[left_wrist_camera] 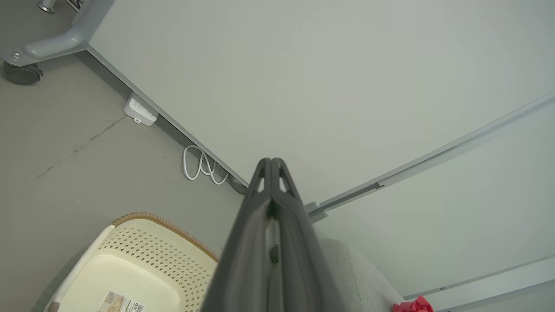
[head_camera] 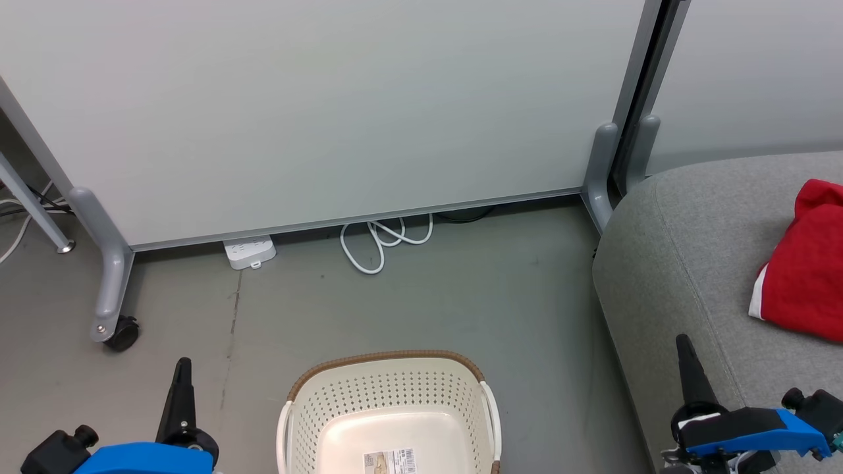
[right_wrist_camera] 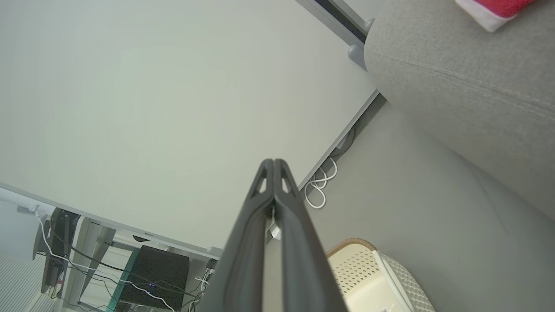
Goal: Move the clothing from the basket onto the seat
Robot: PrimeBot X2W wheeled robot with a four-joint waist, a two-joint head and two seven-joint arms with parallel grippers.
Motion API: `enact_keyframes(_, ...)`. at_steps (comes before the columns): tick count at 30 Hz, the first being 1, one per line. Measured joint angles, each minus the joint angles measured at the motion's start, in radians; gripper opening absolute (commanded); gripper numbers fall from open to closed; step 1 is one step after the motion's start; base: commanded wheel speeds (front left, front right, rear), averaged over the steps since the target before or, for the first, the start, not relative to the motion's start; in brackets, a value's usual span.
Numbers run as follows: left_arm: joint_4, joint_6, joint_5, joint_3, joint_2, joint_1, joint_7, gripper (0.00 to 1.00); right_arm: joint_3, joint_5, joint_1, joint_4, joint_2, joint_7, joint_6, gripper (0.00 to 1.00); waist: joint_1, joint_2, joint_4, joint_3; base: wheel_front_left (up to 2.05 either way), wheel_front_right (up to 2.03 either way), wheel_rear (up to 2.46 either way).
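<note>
Pressed-together fingers are rising at the bottom of my head view: the left pincer (head_camera: 182, 368) at 7 o'clock and the right pincer (head_camera: 683, 345) at 4 o'clock. Both are closed tight, pinching nothing and touching nothing. Between them, at 6 o'clock, the basket (head_camera: 388, 357) is standing on the floor (head_camera: 428, 296) with a label (head_camera: 390, 461) on its bottom. The clothing (head_camera: 807, 263), red with white trim, is lying on the seat (head_camera: 678, 250) at 3 o'clock. I am reading it at 2 o'clock from the right pincer, well apart from it.
</note>
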Motion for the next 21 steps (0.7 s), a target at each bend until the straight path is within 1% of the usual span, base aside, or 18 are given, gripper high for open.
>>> enact_keyframes(21,-0.011,-0.003,-0.220,0.020,0.001,-0.008,0.057,0.00,-0.030,0.219,-0.011,-0.013,0.007,0.057,0.000,0.00,0.0000,0.0000,0.001,0.000,0.00,0.00,0.00)
